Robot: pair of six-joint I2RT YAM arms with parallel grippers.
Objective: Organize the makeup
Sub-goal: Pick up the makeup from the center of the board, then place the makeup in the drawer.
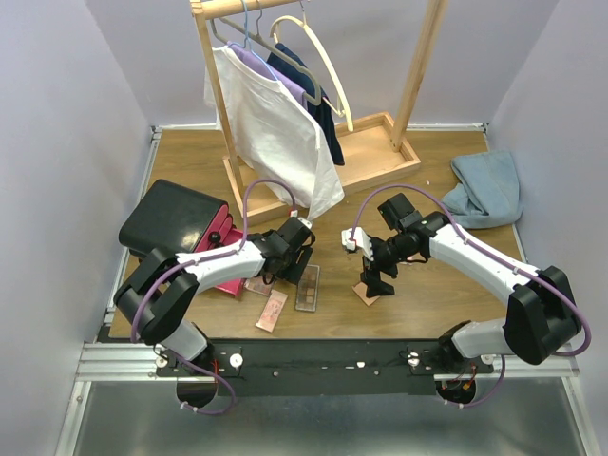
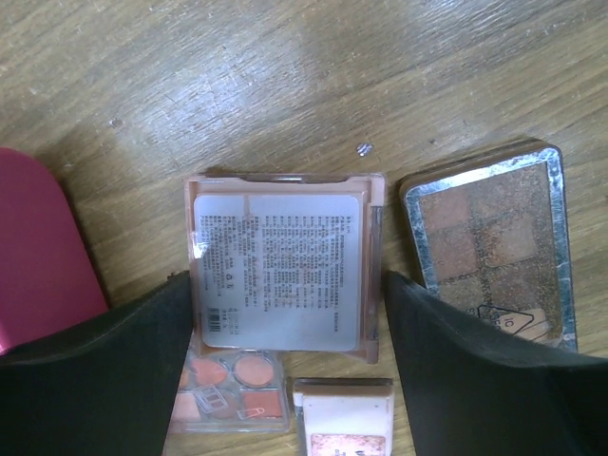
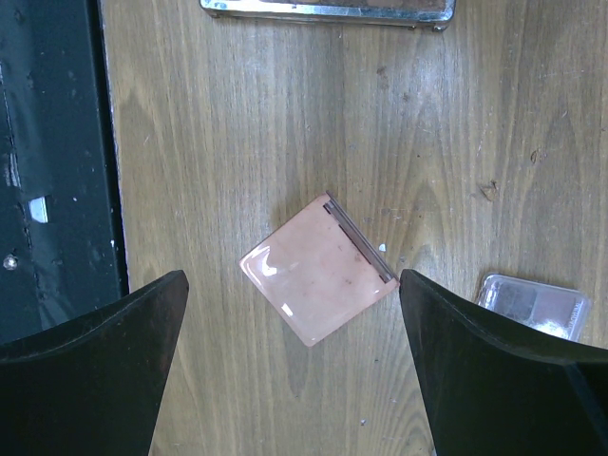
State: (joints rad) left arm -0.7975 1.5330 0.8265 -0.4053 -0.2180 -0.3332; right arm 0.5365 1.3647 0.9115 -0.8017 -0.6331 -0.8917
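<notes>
My left gripper [image 1: 286, 263] [image 2: 287, 285] is open, low over the table, its fingers on either side of a square peach compact [image 2: 280, 271] lying label side up. A brown eyeshadow palette [image 2: 489, 247] [image 1: 308, 288] lies to its right. A clear palette with orange shades [image 2: 233, 389] and a small white-topped compact [image 2: 347, 418] lie nearer. A pink palette [image 1: 272, 310] lies near the front edge. My right gripper [image 1: 372, 282] [image 3: 292, 280] is open above another square peach compact [image 3: 318, 280] [image 1: 367, 296], which lies turned diagonally between the fingers, untouched.
The black case [image 1: 171, 217] with pink drawers [image 1: 224, 245] [image 2: 38, 256] stands left of my left gripper. A wooden clothes rack [image 1: 366, 157] with hung garments stands at the back, a blue cloth [image 1: 489, 188] at the right. A small clear case [image 3: 532, 304] lies beside the right finger.
</notes>
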